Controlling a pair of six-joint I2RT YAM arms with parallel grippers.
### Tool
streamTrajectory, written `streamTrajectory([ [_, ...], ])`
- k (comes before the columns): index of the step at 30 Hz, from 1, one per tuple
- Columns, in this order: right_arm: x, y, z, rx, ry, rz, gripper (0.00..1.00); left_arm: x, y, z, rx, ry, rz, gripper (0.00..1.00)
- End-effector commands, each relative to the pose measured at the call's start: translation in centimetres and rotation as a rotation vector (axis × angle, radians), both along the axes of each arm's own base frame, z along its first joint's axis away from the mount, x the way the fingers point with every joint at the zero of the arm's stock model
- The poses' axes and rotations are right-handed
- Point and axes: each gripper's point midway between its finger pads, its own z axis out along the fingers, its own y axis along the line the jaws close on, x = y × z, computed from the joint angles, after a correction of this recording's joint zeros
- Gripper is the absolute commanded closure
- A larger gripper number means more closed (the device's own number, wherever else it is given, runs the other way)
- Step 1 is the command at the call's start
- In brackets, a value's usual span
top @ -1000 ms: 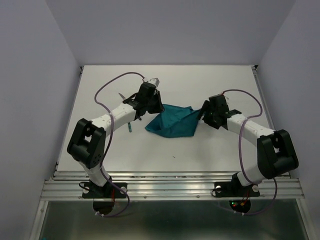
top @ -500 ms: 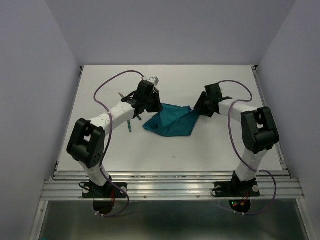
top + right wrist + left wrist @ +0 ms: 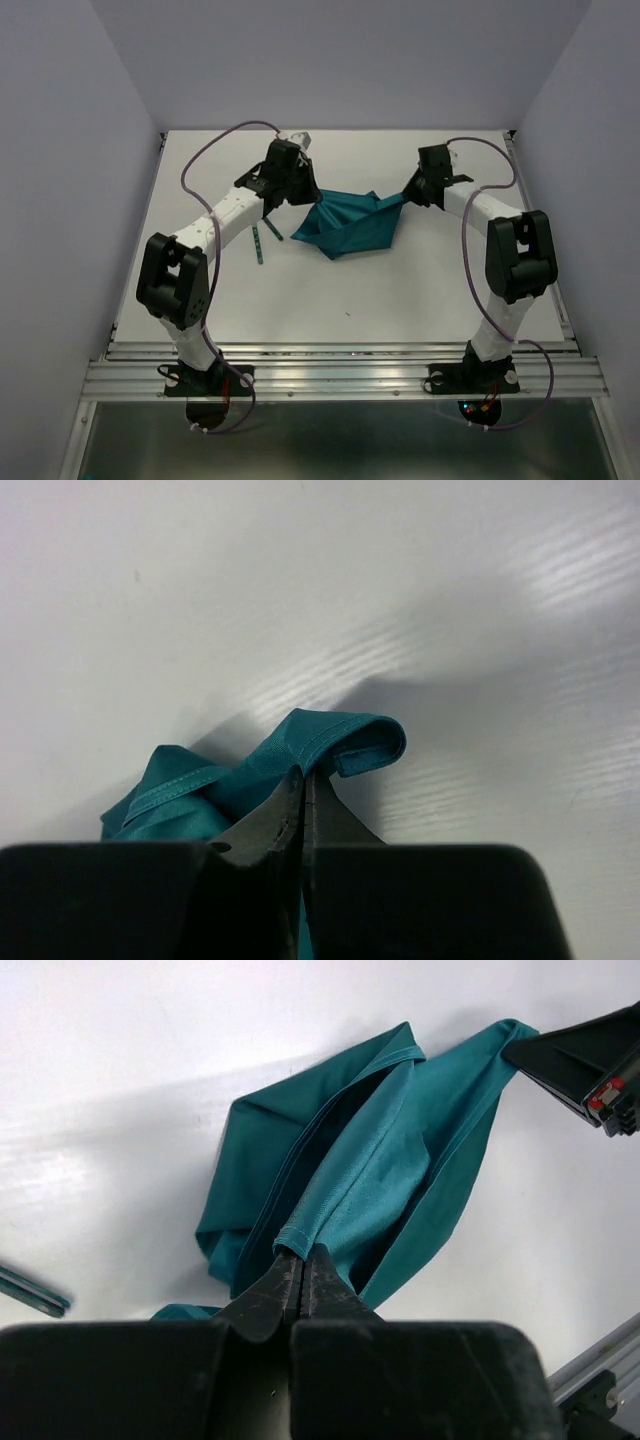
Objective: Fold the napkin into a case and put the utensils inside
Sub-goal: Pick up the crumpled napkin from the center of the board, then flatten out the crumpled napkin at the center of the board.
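The napkin (image 3: 350, 225), seen from the top external camera, is a bunched teal cloth near the middle of the white table (image 3: 420, 290), stretched between the two arms with its upper edge lifted and its lower part sagging toward the surface. The left gripper (image 3: 305, 196) holds the cloth's left end and the right gripper (image 3: 407, 196) its right end. Two utensils with slim teal handles lie flat on the table just left of the cloth, beside the left arm.

Left wrist view: the left gripper (image 3: 303, 1260) has its jaws pressed together on a hemmed fold of the napkin (image 3: 380, 1170), which runs away in loose pleats to the right gripper's black fingers (image 3: 580, 1055) at the upper right. A utensil tip (image 3: 30, 1292) shows at the lower left edge.

Right wrist view: the right gripper (image 3: 303, 780) is clamped tight on a rolled corner of the napkin (image 3: 345, 738), raised clear of the table, its shadow falling beneath it.
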Motion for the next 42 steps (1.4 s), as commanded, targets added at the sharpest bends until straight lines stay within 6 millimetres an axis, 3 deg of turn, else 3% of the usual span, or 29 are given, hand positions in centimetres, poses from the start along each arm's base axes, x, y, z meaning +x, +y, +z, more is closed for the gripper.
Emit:
streamTrajectory([
  [1, 5.2, -2.1, 11.8, -0.024, -0.287, -0.051, 0.99, 5.0, 0.5, 7.4, -0.045, -0.16, 0.027, 1.0],
  [2, 5.4, -2.6, 14.5, -0.022, -0.342, -0.058, 0.99, 6.2, 1.3, 8.6, -0.047, -0.177, 0.047, 1.0],
  [3, 5.5, -2.8, 16.7, -0.034, -0.386, -0.053, 0.99, 7.5, 1.3, 11.1, -0.056, -0.221, 0.047, 1.0],
  [5, 5.6, -3.0, 21.6, -0.039, -0.488, -0.05, 0.99, 8.7, 1.9, 13.8, -0.056, -0.272, 0.059, 1.0],
  [6, 4.9, -3.2, 24.4, -0.042, -0.545, -0.051, 0.99, 9.6, 2.5, 16.4, -0.063, -0.319, 0.073, 1.0],
  [8, 3.8, -3.6, 27.0, -0.058, -0.598, -0.041, 0.99, 10.4, 3.2, 18.4, -0.064, -0.359, 0.085, 1.0],
  [9, 2.3, -3.9, 29.2, -0.062, -0.645, -0.041, 0.99, 10.7, 3.5, 19.9, -0.074, -0.388, 0.088, 1.0],
  [10, 1.5, -4.1, 29.7, -0.066, -0.661, -0.041, 0.99, 10.8, 3.7, 20.5, -0.08, -0.398, 0.088, 1.0],
  [12, -0.2, -4.5, 28.1, -0.083, -0.646, -0.031, 0.99, 10.7, 3.8, 20.7, -0.086, -0.403, 0.088, 1.0],
  [13, -2.0, -4.9, 29.1, -0.082, -0.672, -0.037, 0.99, 10.6, 3.8, 20.4, -0.087, -0.4, 0.084, 1.0],
  [14, -2.9, -5.1, 28.1, -0.086, -0.656, -0.037, 0.99, 10.6, 3.8, 20.0, -0.09, -0.393, 0.085, 1.0],
  [15, -4.6, -5.3, 25.2, -0.084, -0.607, -0.034, 0.96, 10.5, 3.6, 18.5, -0.092, -0.37, 0.076, 1.0],
  [16, -5.6, -5.4, 23.3, -0.081, -0.571, -0.032, 0.88, 10.3, 3.5, 17.7, -0.094, -0.357, 0.072, 1.0],
  [17, -6.5, -5.4, 21.2, -0.072, -0.531, -0.029, 0.77, 10.2, 3.3, 15.4, -0.091, -0.311, 0.066, 0.99],
  [18, -8.2, -5.4, 16.1, -0.06, -0.427, -0.031, 0.6, 10.0, 3.1, 14.0, -0.09, -0.278, 0.057, 0.83],
  [20, -10.6, -5.6, 12.3, -0.04, -0.346, -0.044, 0.45, 9.7, 2.9, 10.8, -0.076, -0.21, 0.047, 0.51],
  [21, -11.5, -5.7, 10.4, -0.015, -0.303, -0.073, 0.39, 9.3, 2.9, 8.0, -0.062, -0.149, 0.043, 0.23],
  [22, -13.1, -5.9, 7.4, -0.012, -0.233, -0.084, 0.35, 9.2, 2.9, 6.7, -0.05, -0.121, 0.044, 0.11],
  [24, -14.5, -6.1, 5.8, 0.005, -0.196, -0.109, 0.27, 8.7, 3.2, 3.9, -0.019, -0.049, 0.051, 0.06],
  [28, -15.4, -7.5, 5.4, -0.049, -0.177, -0.158, 0.13, 8.1, 4.5, 2.8, 0.034, -0.034, 0.088, 0.06],
  [33, -13.6, -8.5, 8.2, -0.124, -0.225, -0.176, 0.09, 6.6, 6.5, 1.2, 0.104, -0.004, 0.157, 0.16],
  [35, -13.0, -8.6, 8.0, -0.133, -0.211, -0.181, 0.07, 5.9, 6.7, 0.2, 0.123, 0.022, 0.176, 0.2],
  [40, -11.6, -8.2, 7.9, -0.126, -0.194, -0.184, 0.03, 3.1, 5.6, -3.8, 0.222, 0.092, 0.212, 0.28],
  [42, -11.4, -7.9, 7.5, -0.113, -0.185, -0.18, 0.03, 1.9, 3.9, -5.1, 0.237, 0.123, 0.229, 0.29],
])
